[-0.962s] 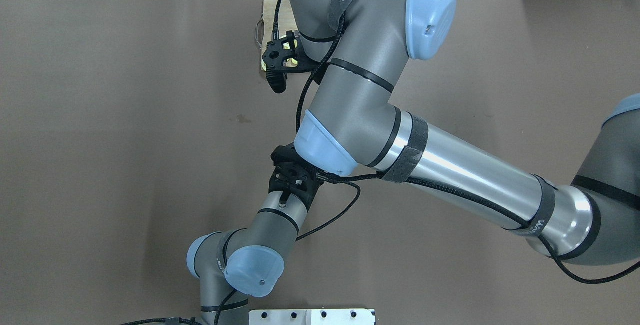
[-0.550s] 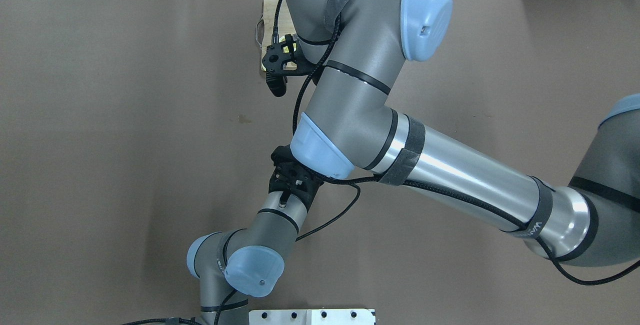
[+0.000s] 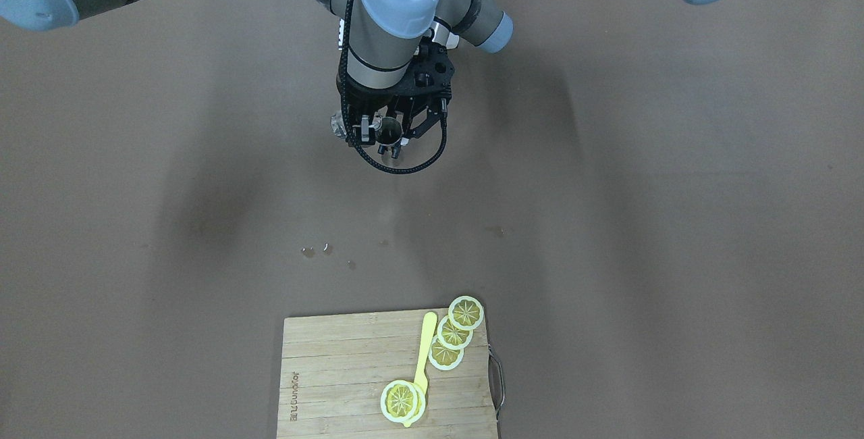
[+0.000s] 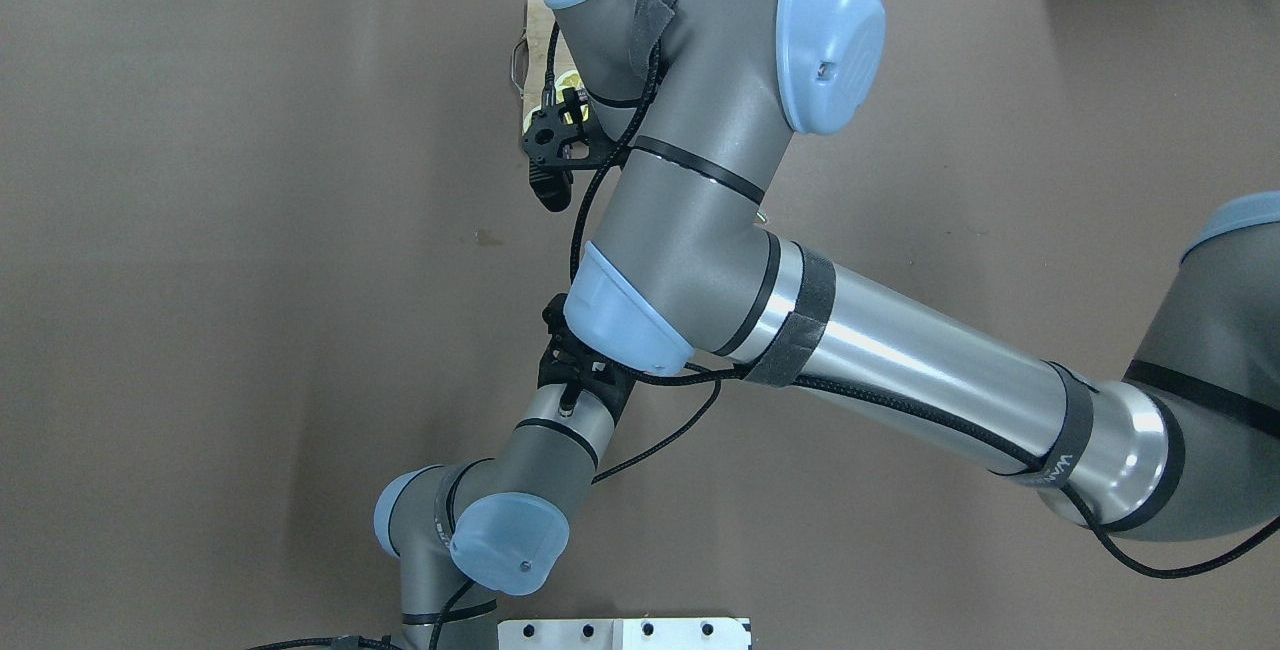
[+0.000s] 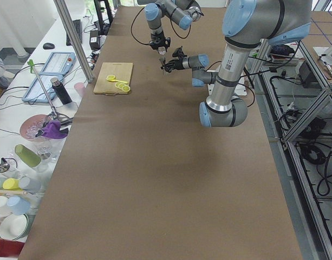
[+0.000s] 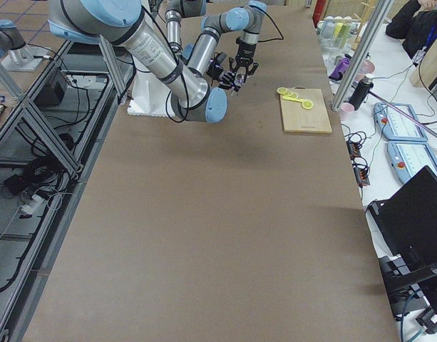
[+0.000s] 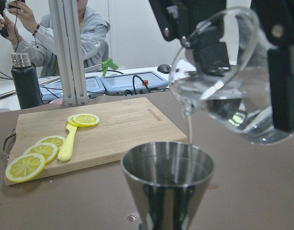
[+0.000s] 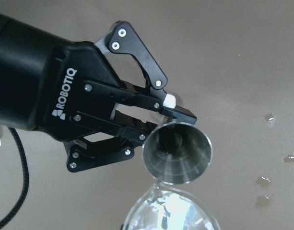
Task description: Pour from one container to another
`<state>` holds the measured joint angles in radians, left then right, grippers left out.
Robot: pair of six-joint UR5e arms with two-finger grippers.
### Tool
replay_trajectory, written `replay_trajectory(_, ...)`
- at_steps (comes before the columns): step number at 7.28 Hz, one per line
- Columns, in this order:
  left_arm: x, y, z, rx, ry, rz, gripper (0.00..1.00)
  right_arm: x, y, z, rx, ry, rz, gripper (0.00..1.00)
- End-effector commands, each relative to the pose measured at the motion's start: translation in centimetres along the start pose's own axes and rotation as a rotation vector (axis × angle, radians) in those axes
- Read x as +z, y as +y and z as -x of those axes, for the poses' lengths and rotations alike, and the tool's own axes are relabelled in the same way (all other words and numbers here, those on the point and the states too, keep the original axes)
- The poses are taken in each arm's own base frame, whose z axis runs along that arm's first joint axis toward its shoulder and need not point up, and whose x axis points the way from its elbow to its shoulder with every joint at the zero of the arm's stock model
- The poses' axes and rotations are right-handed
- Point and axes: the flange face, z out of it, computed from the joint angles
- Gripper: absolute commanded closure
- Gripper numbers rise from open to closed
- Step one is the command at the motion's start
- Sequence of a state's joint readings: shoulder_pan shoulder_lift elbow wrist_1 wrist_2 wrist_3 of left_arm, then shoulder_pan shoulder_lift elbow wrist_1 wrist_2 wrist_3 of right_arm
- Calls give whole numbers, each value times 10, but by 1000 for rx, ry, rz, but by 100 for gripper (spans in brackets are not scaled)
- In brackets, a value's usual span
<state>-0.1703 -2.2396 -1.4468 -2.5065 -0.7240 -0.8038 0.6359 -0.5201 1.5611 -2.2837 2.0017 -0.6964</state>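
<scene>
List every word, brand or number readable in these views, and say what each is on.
"ROBOTIQ": on the body of the left gripper, right wrist view.
Branding on the cutting board: too blurred to read.
White lettering on the right arm's strap: unreadable.

Right arm [image 4: 900,370] comes in from the right and crosses above the left arm [image 4: 545,450], elbow high, wrist pointing down. Right tool [image 7: 228,52]: 2 fingers clamped on the glass cup [image 7: 218,81], rolled so the cup tips. Left arm sits low, forearm angled inward. Left tool [image 8: 158,127] is near level, 2 fingers pinched on the jigger [image 8: 177,152], just below the right tool.
</scene>
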Motion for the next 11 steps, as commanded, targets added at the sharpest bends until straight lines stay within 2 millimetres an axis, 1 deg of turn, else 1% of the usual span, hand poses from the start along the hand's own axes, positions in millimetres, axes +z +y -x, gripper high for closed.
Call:
replay_trajectory(1, 0, 1, 0, 0, -1, 1, 100, 5, -4, 3, -4, -1, 21, 100)
replay_trajectory(5, 0, -1, -1, -2, 1, -1, 100, 4, -5, 1, -5, 5, 25, 100)
replay_trajectory(8, -1, -3, -1, -4, 3, -3, 100, -13, -4, 4, -25, 36, -34, 100)
replay_trajectory(9, -1, -2, -1, -3, 2, -2, 100, -18, 1, 7, -24, 45, -51, 100)
replay_trajectory(11, -1, -3, -1, -4, 3, -3, 100, -31, 26, 7, -8, 61, -96, 100)
